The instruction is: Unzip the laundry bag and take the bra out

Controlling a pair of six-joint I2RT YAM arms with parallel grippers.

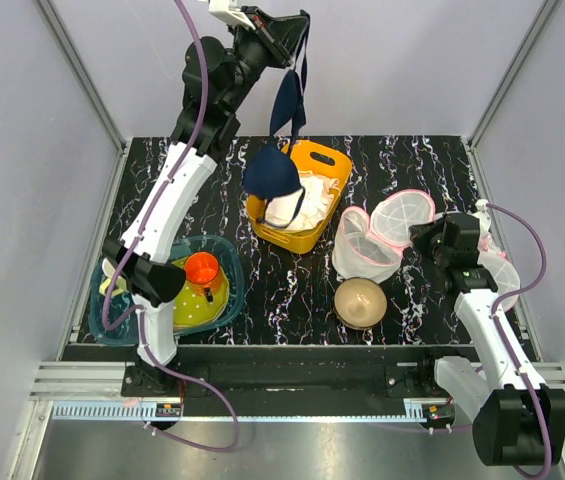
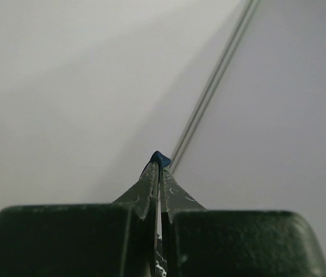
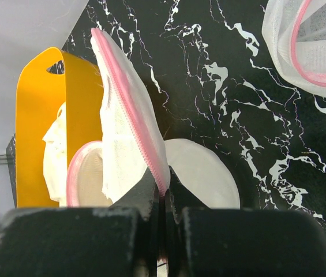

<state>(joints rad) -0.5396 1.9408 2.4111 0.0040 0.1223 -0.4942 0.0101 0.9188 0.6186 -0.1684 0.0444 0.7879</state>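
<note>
The laundry bag (image 1: 362, 250) sits mid-right on the black marbled table, its round flap lid (image 1: 405, 218) standing open. My right gripper (image 1: 426, 240) is shut on the flap's pink zip trim (image 3: 129, 104), seen edge-on in the right wrist view, where the gripper (image 3: 164, 186) pinches it. My left gripper (image 1: 302, 25) is raised high at the back and is shut on the strap of the dark navy bra (image 1: 272, 172). The bra hangs free above the yellow basket. In the left wrist view only a blue tip of the bra (image 2: 160, 157) shows at the closed gripper (image 2: 160, 166).
A yellow basket (image 1: 330, 162) with white cloth (image 1: 304, 208) stands mid-table under the bra. A tan bowl (image 1: 360, 302) sits in front of the bag. Another white mesh bag (image 1: 499, 270) lies at the right edge. A teal tub (image 1: 224, 248) with an orange cup (image 1: 201, 267) is front left.
</note>
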